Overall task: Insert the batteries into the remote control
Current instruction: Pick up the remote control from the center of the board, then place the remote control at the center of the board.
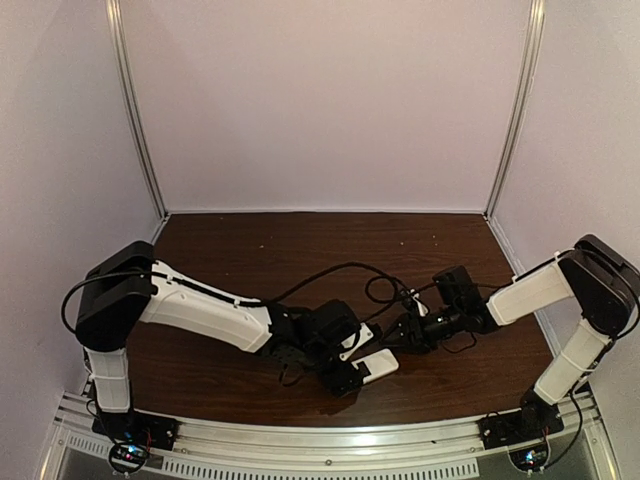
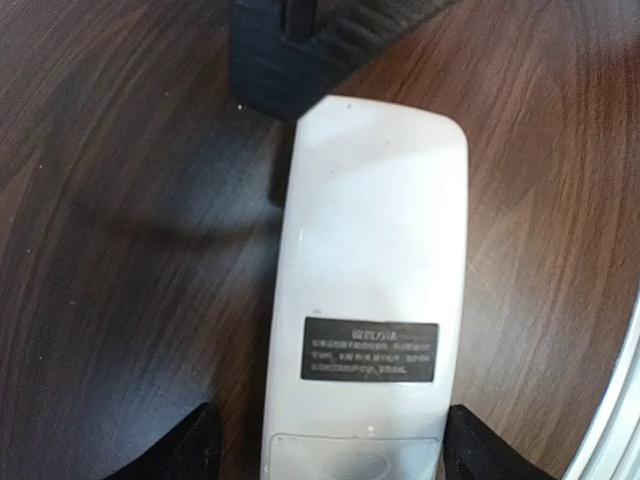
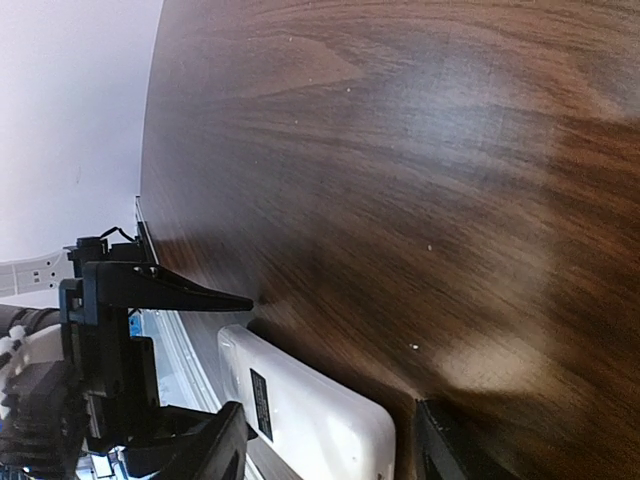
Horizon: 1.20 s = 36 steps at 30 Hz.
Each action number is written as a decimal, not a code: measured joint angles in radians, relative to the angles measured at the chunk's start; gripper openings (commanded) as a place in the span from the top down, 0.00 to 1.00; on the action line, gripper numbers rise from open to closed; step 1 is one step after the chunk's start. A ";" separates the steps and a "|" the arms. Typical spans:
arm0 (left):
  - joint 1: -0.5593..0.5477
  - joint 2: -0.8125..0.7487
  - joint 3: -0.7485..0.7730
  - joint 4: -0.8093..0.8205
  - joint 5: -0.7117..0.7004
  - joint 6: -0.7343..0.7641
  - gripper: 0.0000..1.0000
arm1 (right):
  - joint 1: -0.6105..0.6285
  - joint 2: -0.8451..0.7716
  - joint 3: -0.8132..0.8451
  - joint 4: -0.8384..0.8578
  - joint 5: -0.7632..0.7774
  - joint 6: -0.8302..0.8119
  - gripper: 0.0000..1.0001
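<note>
- Brown wood-grain table (image 1: pixel 300 250), matt finish, boxed in by plain pale walls (image 1: pixel 330 100).
- Remote control (image 2: pixel 370 260): smooth white plastic slab with rounded corners. It lies back-up toward the table's near edge and carries a black rectangular label (image 2: pixel 370 350) with fine white print.
- Left gripper (image 2: pixel 325 455): black fingers spread wide, one on each side of the remote, with a clear gap on one side. Released.
- Right gripper (image 3: pixel 330 450): black wedge-shaped fingers held apart, just off the remote's other end. Released, grasping nothing.

Dark wood table (image 1: pixel 250 250); white walls (image 1: pixel 330 100) around; metal rail (image 1: pixel 330 445) at near edge
</note>
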 measured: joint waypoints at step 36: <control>0.195 -0.325 -0.103 0.603 0.542 -0.333 0.65 | -0.097 -0.601 0.091 0.020 -0.061 0.033 0.02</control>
